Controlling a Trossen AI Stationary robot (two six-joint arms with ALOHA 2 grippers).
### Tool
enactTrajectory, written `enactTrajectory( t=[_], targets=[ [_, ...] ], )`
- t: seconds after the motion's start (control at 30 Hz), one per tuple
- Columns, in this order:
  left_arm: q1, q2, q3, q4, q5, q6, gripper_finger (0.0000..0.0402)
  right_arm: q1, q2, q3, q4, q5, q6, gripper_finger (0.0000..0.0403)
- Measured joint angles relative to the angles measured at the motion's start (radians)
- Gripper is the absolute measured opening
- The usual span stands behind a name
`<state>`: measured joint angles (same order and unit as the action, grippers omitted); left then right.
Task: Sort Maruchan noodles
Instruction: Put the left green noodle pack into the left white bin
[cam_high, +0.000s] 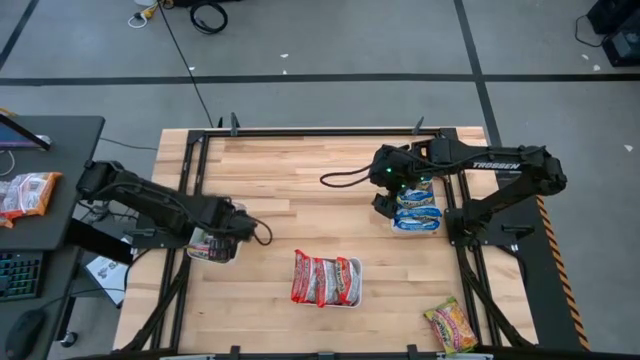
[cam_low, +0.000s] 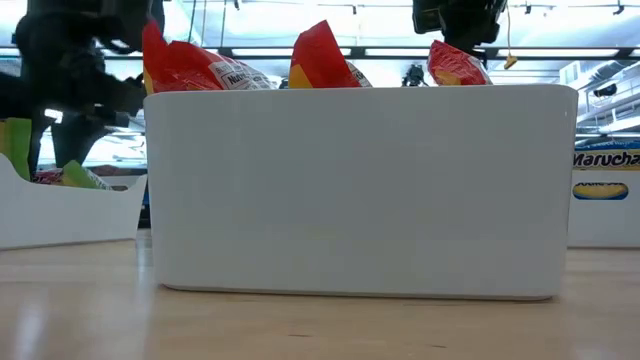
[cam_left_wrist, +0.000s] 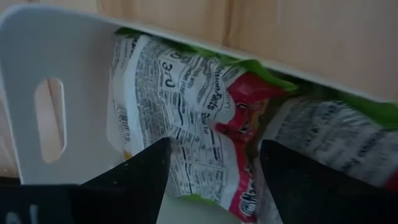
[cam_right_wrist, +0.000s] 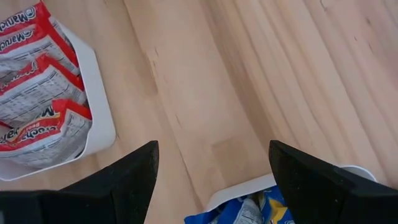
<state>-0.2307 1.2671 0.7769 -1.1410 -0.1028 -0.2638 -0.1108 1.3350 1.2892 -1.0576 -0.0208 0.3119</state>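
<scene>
Pretty much sorted: red packets (cam_high: 325, 279) in middle tray (cam_high: 355, 300), blue ones (cam_high: 416, 208) under right gripper (cam_high: 385, 203), fingers spread. Left gripper (cam_high: 228, 243) spread over green-edged packet (cam_left_wrist: 205, 118). One yellow packet (cam_high: 450, 326) loose on table (cam_high: 280, 170).

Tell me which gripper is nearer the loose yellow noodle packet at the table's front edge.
Right. The right gripper hovers over the tray of blue packets, up-table from the yellow packet. The left gripper is over the far left tray.
</scene>
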Motion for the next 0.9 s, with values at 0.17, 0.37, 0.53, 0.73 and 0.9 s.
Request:
enactTrajectory(
  t=[0.17,0.37,0.53,0.73,0.9],
  targets=[
    [-0.006,0.000,-0.053,0.045,-0.008,-0.010,0.0252,-0.001,0.000,0.000,0.001,0.000,-0.021,0.0307],
    [0.004,0.010,-0.077,0.065,-0.014,-0.038,0.0216,-0.003,0.000,0.000,0.010,0.000,-0.060,0.0307],
    [0.019,0.009,-0.077,0.044,0.003,-0.172,0.0113,-0.003,0.000,0.000,0.025,0.001,-0.081,0.0307],
    [0.060,0.009,-0.057,-0.023,0.146,-0.186,0.0012,-0.005,0.000,0.000,0.060,0.012,-0.136,0.0307],
    [0.070,0.009,0.032,-0.130,0.153,-0.050,0.0005,-0.005,0.000,0.000,0.117,0.012,-0.170,0.0307]
  ],
)
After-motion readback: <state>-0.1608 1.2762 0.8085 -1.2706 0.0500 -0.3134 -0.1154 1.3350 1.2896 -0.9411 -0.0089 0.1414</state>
